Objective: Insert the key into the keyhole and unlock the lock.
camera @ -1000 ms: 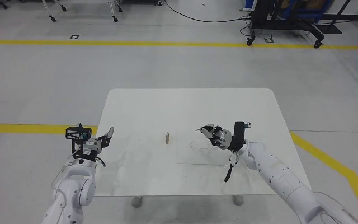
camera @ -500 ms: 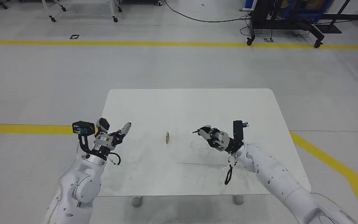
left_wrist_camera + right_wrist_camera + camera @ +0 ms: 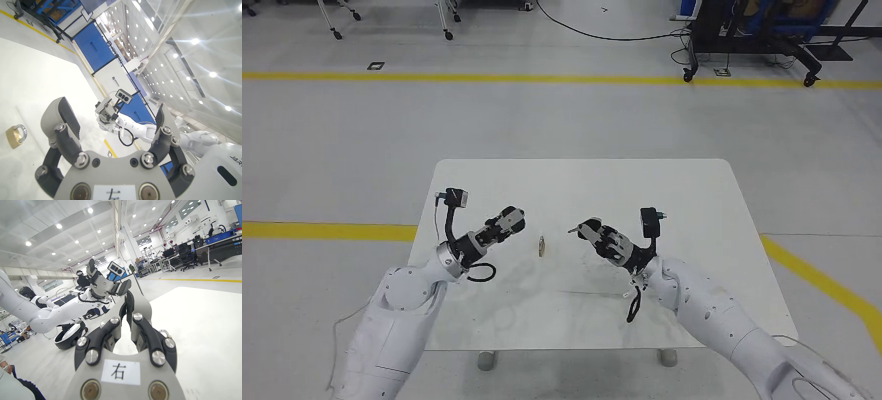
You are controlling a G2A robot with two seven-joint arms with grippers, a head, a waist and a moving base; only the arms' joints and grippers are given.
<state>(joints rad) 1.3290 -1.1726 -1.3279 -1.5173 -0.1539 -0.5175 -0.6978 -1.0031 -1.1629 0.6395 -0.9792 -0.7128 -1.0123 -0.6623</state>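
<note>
A small brass padlock (image 3: 541, 244) with a silver shackle stands near the middle of the white table (image 3: 662, 190). In the left wrist view the padlock (image 3: 14, 135) sits apart from my open left gripper (image 3: 113, 109). From above, the left gripper (image 3: 510, 220) hovers just left of the lock. Just right of the lock, my right gripper (image 3: 582, 229) is shut, and a thin tip that looks like the key pokes out of it. In the right wrist view the shut fingers (image 3: 130, 302) hide most of the padlock (image 3: 166, 332). The left gripper (image 3: 108, 275) faces it.
A black cable loop (image 3: 634, 300) hangs beneath the right forearm over the table's front part. A faint scuffed patch (image 3: 594, 262) marks the tabletop right of the lock. The table's front edge lies beneath both arms.
Both arms closed in on the padlock. The left gripper came from the table's left edge to just beside the lock, and the right gripper slid left toward it, staying shut.
</note>
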